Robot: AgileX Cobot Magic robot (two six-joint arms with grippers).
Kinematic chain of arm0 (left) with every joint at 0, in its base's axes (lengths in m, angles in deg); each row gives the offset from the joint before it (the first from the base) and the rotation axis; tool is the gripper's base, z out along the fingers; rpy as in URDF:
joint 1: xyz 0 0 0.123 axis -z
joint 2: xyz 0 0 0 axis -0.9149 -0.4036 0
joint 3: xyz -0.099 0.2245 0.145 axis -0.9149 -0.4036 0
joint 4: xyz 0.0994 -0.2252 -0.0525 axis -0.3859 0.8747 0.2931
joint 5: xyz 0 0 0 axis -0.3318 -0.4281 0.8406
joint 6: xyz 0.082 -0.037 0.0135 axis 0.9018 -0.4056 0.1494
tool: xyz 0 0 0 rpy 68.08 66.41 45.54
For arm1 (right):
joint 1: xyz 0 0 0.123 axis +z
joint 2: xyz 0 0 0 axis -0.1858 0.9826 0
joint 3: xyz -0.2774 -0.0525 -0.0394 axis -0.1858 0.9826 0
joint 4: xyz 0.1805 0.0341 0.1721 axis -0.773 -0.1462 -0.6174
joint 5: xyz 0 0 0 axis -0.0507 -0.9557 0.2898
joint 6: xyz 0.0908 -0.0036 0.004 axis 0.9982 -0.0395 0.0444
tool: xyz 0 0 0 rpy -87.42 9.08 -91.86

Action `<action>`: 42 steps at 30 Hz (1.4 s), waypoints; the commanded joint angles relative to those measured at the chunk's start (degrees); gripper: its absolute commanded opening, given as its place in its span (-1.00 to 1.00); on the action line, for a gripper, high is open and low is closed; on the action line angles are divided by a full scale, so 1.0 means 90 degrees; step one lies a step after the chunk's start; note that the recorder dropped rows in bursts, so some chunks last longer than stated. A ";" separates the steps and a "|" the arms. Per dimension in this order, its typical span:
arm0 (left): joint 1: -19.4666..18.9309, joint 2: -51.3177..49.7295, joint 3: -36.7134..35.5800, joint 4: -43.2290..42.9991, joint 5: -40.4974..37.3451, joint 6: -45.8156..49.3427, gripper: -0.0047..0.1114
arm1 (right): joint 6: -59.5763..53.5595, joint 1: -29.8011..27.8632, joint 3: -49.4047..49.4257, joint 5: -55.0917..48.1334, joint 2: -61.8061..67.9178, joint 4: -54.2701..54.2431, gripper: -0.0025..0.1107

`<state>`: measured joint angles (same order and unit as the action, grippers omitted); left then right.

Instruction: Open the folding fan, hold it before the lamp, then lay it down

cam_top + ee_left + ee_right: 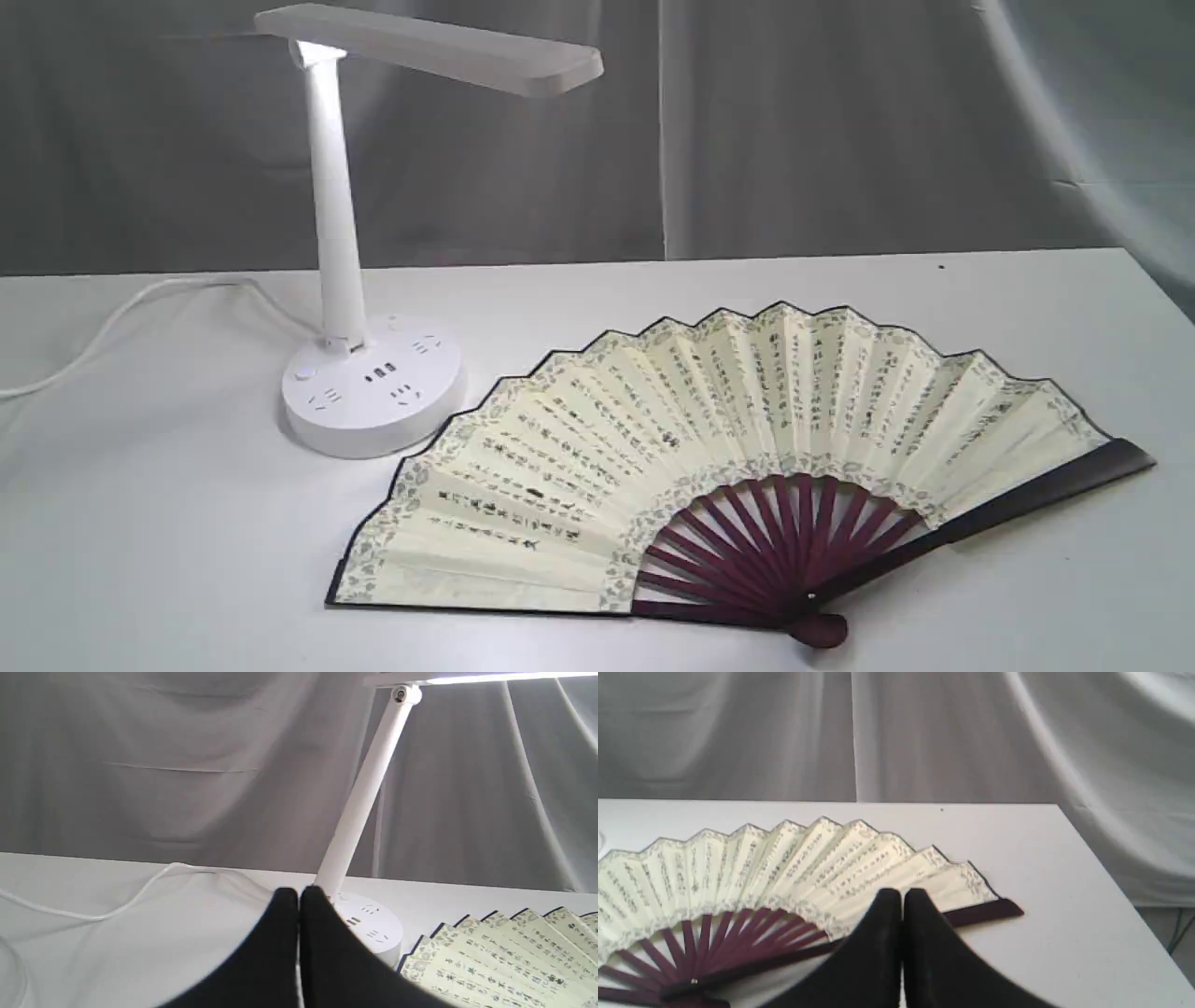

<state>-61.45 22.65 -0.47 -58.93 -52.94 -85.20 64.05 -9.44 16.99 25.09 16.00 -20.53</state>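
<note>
Folding fan (709, 420) of cream pleated paper, lettered in black columns inside a floral border, lies fully spread and flat on the white bench (140, 560), toward its near edge and right of the middle. Its rounded maroon pivot knob (820, 630) sits nearest, the dark maroon wooden ribs (775, 541) radiate away from it, and the leaf arcs toward the back. The black left tool (299, 896) has its two fingers pressed together with nothing between them. The black right tool (902, 896) is likewise closed and empty, seen in its wrist view before the fan's dark right-hand guard stick (985, 912). Just behind the fan's left end stands the white plastic desk lamp (334, 233), so close that contact cannot be made out. It has a round socketed base (373, 401), a slim upright stem and a flat rectangular head (448, 47) glowing on its underside. Its white cord (112, 317) trails off leftward. Grey draped cloth (840, 121) hangs behind the bench.
</note>
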 commanded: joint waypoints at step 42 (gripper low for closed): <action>-0.0380 0.0017 -0.0032 -0.0027 -0.0374 0.0080 -0.92 | 0.0069 -0.0005 0.0044 0.0024 -0.0029 -0.0157 -0.96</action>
<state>-64.62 22.65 -0.47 -58.93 -56.38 -84.75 64.45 -9.44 17.23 24.69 16.00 -21.62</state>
